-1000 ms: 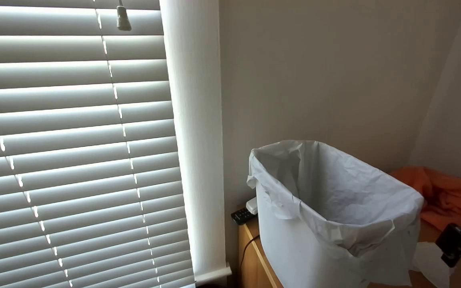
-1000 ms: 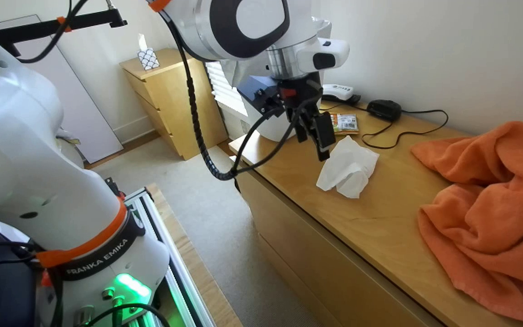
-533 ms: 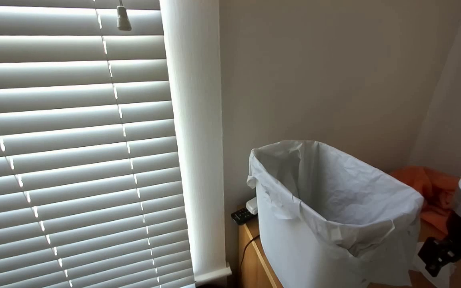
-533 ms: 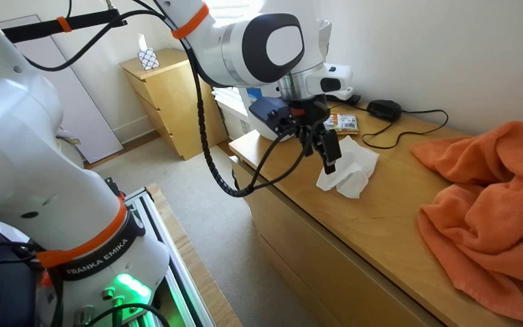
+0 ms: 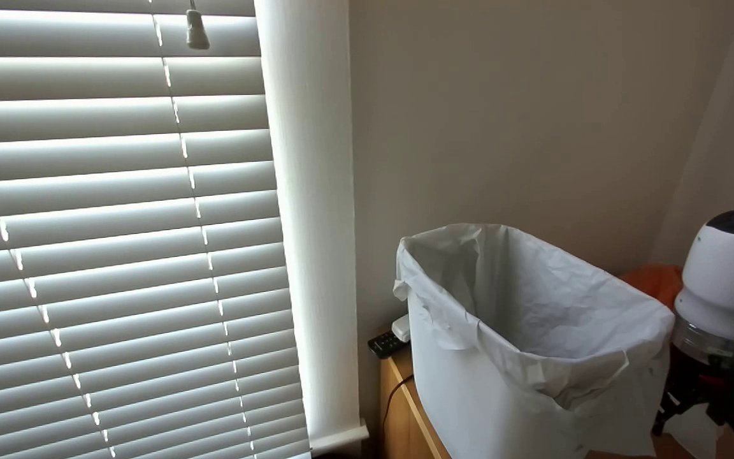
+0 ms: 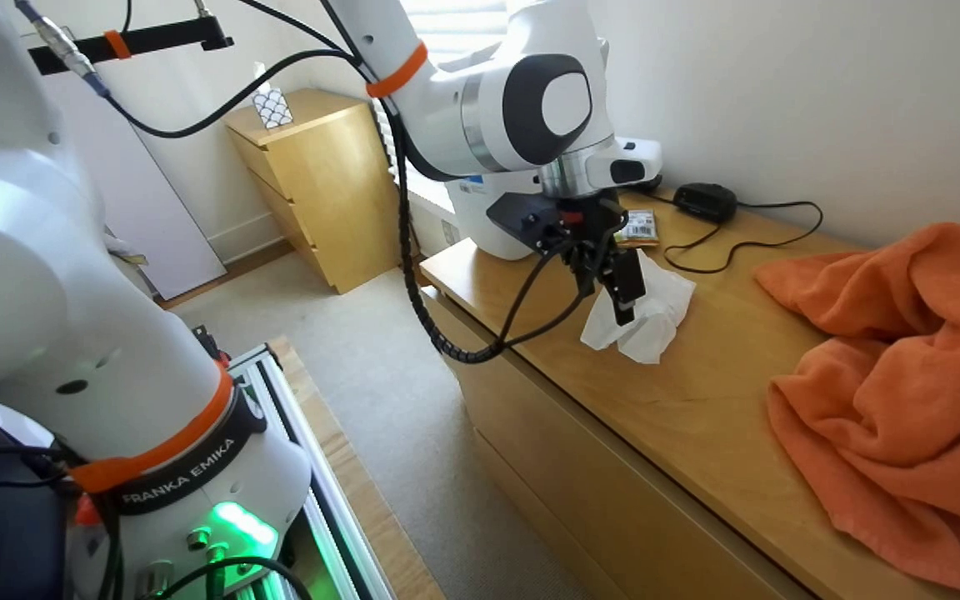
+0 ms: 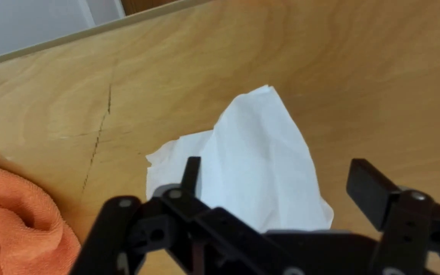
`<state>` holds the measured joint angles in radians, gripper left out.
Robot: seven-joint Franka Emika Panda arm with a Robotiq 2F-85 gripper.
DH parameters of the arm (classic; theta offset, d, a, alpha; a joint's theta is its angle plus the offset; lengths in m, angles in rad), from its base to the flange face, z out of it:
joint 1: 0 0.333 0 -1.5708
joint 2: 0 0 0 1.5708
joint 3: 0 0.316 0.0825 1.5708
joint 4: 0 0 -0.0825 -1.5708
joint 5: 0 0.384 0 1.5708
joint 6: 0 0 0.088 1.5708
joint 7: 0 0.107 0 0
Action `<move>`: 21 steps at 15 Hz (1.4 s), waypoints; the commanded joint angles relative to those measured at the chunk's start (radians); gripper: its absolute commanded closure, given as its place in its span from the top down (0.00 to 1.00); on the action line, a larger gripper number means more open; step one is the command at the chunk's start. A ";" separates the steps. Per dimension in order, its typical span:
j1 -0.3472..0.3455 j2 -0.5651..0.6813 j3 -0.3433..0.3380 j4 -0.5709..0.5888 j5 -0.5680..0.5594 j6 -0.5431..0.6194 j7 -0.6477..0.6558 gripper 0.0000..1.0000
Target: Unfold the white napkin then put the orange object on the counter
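The white napkin (image 6: pixel 659 312) lies creased on the wooden counter, with one part overlapping another. It also shows in the wrist view (image 7: pixel 258 160) and, partly hidden, in an exterior view (image 5: pixel 693 430). My gripper (image 7: pixel 279 173) is open and empty, its fingers spread wide and pointing down above the napkin. One finger overlaps the napkin's left part in the wrist view; the other is beyond its right edge. In an exterior view the gripper (image 6: pixel 609 300) hangs at the napkin's near left side. A crumpled orange cloth (image 6: pixel 905 375) lies on the counter, also in the wrist view (image 7: pixel 17 229).
A white lined bin (image 5: pixel 501 395) stands on the counter behind the arm. A small orange packet (image 6: pixel 640 227), a black device (image 6: pixel 705 200) with a looped cable, and a remote (image 5: pixel 385 345) lie near it. The counter's edge (image 7: pixel 90 32) shows in the wrist view.
The arm has moved down and rightward in an exterior view, bringing the gripper closer over the napkin. More of the arm now shows beside the bin. The napkin and orange cloth have not moved.
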<state>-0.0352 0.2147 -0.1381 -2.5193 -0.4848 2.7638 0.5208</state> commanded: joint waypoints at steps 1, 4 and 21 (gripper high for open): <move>0.067 0.056 -0.057 0.038 -0.012 0.015 0.029 0.66; 0.102 0.037 -0.086 0.042 -0.008 -0.015 0.028 0.42; 0.032 -0.007 -0.151 0.141 -0.032 -0.116 0.044 0.00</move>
<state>0.0061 0.1909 -0.2666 -2.4029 -0.4527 2.6369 0.5293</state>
